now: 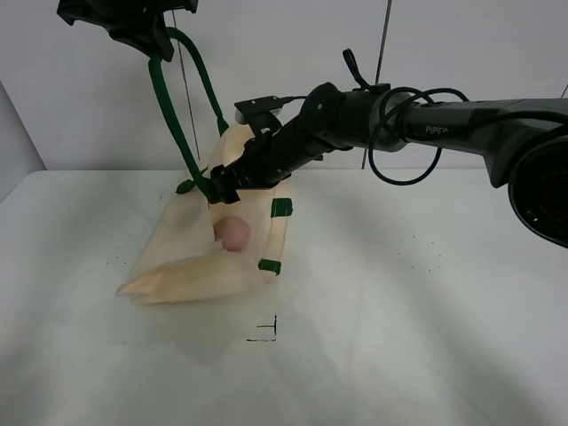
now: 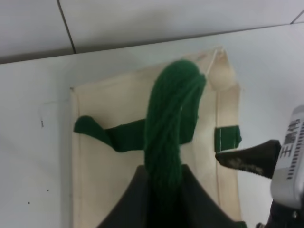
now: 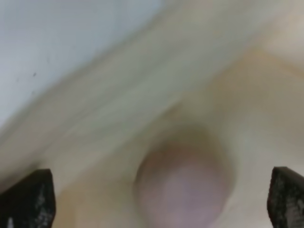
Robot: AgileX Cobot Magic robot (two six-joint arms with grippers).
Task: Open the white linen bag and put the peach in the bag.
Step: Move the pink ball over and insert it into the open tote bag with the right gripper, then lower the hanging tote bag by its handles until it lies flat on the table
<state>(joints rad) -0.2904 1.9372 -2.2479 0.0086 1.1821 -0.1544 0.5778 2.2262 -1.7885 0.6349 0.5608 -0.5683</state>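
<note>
High at the left, the left gripper (image 1: 142, 35) has its fingers (image 2: 130, 204) clamped on the woolly green strap (image 1: 169, 106). Below it the cream cloth bag (image 1: 191, 257) sags open, with the round matte peach (image 1: 234, 232) inside its mouth. The right gripper (image 1: 217, 191) hangs just above, fingers apart. Smooth white tabletop (image 1: 399, 311) spreads rightward.

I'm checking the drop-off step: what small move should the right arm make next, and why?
Probably draw the right gripper back out of the white linen bag. Its jaws stand wide apart, and the peach lies loose inside the bag between them, while the left gripper holds the green handle up.
</note>
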